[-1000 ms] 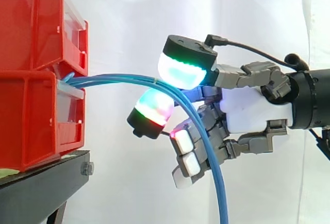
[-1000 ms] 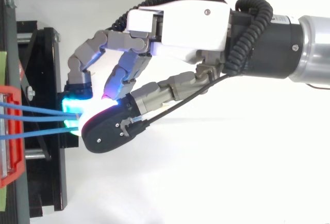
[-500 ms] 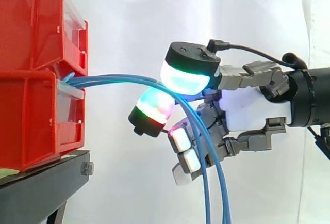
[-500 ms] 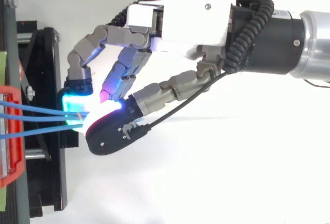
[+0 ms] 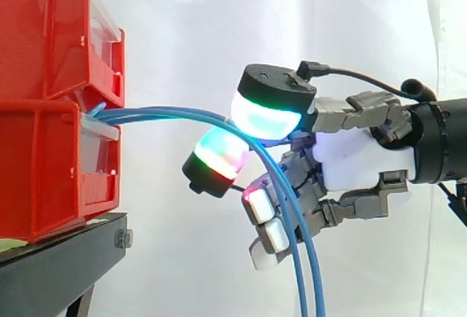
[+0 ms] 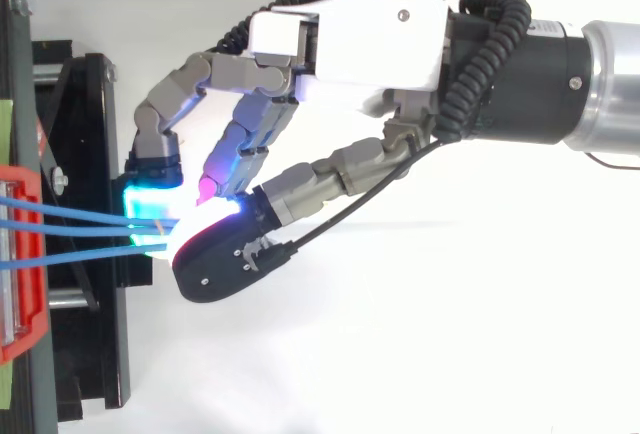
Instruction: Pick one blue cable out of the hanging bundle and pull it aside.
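Three blue cables (image 5: 168, 116) come out of the lower red bin (image 5: 44, 171), arch to the right and hang down. From the right my hand (image 5: 361, 156) reaches into the bundle with curled fingers. Its thumb pad (image 5: 266, 116), glowing cyan and green, presses on the cables from above. A green and red fingertip (image 5: 217, 153) sits just below them, so a cable is pinched between the two. In the top view the cables (image 6: 80, 224) run from the bin's front into the glow under the hand (image 6: 350, 44). Which strand is held is hidden by the pads.
Two red bins are stacked at the left, the upper one (image 5: 44, 39) above the cables' exit. They rest on a black stand (image 5: 66, 258) with its frame (image 6: 90, 154) just left of the fingertips. A white curtain hangs behind.
The thumb has come down and slightly right onto the cables. The hanging strands spread apart half a second ago and now lie closer together again. The bins have not moved.
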Robot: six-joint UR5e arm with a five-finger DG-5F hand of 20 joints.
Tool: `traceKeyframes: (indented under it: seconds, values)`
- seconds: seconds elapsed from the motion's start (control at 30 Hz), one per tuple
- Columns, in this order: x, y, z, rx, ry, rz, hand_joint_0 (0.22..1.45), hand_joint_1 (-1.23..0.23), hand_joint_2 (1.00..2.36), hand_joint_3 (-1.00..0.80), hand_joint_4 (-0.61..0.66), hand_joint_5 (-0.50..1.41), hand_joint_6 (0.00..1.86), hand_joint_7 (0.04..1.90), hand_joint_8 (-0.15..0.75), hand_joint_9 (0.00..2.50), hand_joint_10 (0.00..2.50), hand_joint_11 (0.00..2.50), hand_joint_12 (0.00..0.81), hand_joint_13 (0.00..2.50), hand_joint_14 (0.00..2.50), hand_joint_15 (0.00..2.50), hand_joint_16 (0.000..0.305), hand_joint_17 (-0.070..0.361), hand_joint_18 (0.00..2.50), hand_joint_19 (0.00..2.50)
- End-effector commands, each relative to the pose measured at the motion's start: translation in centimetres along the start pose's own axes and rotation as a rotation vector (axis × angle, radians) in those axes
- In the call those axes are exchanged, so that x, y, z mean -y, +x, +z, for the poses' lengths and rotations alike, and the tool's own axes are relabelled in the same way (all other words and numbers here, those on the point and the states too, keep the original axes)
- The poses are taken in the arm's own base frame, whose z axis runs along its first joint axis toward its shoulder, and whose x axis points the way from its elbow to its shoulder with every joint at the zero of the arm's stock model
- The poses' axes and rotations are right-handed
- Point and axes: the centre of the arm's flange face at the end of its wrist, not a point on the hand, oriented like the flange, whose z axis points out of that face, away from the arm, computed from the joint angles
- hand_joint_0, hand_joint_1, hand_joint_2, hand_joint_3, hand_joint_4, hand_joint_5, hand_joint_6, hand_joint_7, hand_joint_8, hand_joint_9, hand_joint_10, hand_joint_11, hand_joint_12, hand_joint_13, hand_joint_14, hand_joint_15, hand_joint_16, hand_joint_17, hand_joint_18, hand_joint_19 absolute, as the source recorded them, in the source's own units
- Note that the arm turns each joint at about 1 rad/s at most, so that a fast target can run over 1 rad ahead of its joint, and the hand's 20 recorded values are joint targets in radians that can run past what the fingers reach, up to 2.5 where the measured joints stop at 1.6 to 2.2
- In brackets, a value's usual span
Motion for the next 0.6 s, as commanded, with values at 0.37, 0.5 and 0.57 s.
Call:
traceKeyframes:
  seconds: [0.37, 0.5, 0.57]
  values:
    - [0.02, 0.48, 0.0, -0.004, 0.002, -0.005, 0.58, -0.44, 1.01, -0.19, -0.03, -0.09, 0.91, 0.93, 0.304, 1.13, 0.02, 0.46, 0.346, 1.06, 0.02, 0.55, 0.055, 0.124, 0.82, 0.48]
    - [-0.05, 0.47, 0.03, -0.004, 0.0, -0.004, 0.58, -0.42, 1.01, -0.18, -0.01, -0.08, 0.9, 0.89, 0.31, 1.14, 0.01, 0.43, 0.351, 1.08, 0.02, 0.54, 0.057, 0.128, 0.83, 0.47]
    - [-0.06, 0.49, 0.03, -0.005, 0.0, -0.002, 0.59, -0.42, 1.0, -0.19, 0.0, -0.08, 0.89, 0.89, 0.316, 1.14, 0.02, 0.44, 0.356, 1.08, 0.02, 0.55, 0.058, 0.13, 0.84, 0.47]
